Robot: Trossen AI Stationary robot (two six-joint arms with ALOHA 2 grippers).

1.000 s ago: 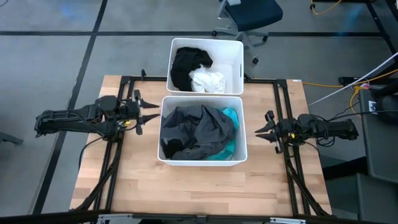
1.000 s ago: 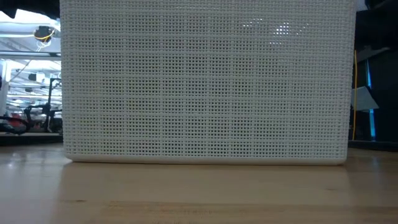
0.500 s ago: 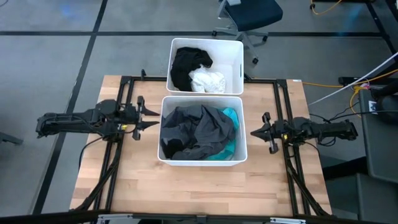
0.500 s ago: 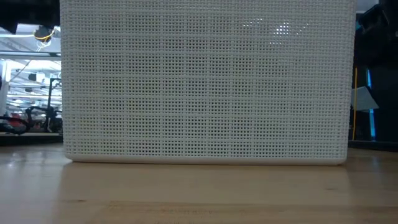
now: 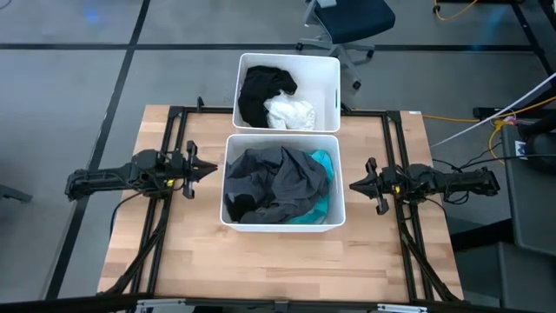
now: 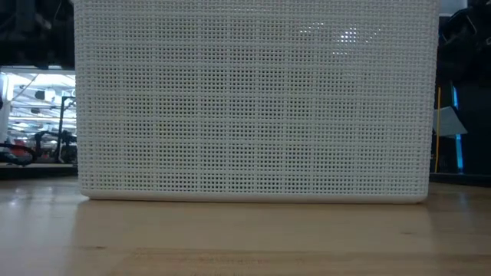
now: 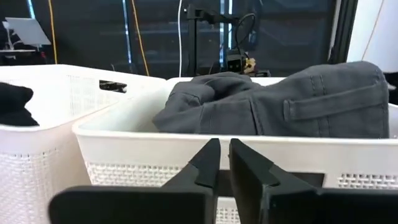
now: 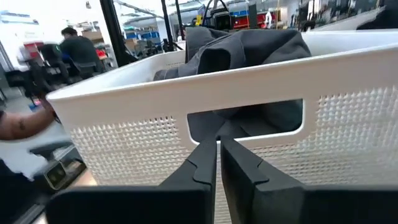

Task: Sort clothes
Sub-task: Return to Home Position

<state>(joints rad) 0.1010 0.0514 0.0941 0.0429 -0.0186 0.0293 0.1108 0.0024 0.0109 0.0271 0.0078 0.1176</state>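
Left gripper (image 5: 207, 167) pressed together, empty, beside near bin (image 5: 278, 228); right gripper (image 5: 356, 184) likewise, opposite side. Dark grey clothes (image 5: 278, 181) heaped inside; black garment (image 5: 259, 91), white garment (image 5: 291, 113) in far bin (image 5: 333, 83).

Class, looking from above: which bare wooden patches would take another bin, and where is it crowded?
The broad wooden strip of the table in front of the near bin is bare. Beside that bin, the left gripper and right gripper crowd both flanks; the far bin occupies the back middle.

Dark grey clothes (image 5: 280, 181), white bin (image 5: 283, 228)
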